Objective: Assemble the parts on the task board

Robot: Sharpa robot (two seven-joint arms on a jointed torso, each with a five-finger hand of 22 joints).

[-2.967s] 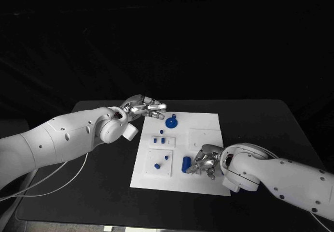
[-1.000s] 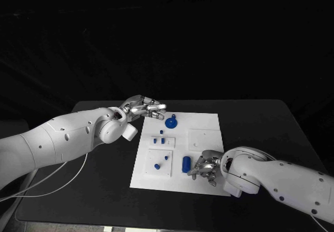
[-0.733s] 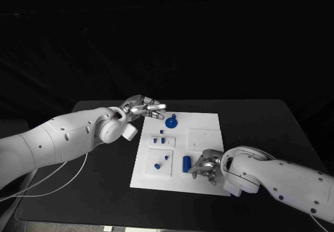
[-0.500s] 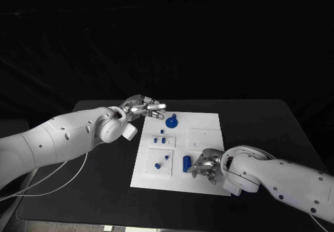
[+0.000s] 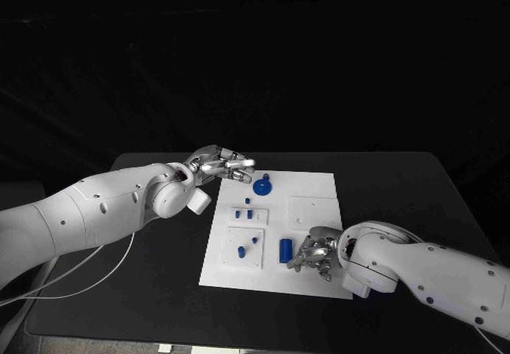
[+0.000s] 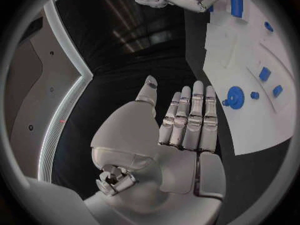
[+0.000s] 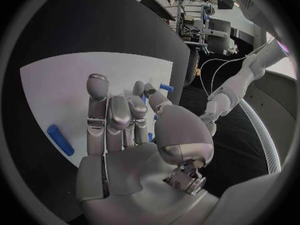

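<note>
The white task board lies in the middle of the black table. On it are a round blue part, several small blue pieces and an oblong blue part. My left hand hovers over the board's far left corner, fingers straight and together, holding nothing; the round part lies just beyond them. My right hand is low over the board's near right area, right beside the oblong part. Its fingers are curled in and nothing shows in them.
Black table extends around the board on all sides. A white cable trails under my left arm at the near left. My right wrist shows just beside the board's near right corner.
My right hand has shifted slightly beside the oblong part, first toward the near edge, then back. The left hand and the parts have stayed still.
</note>
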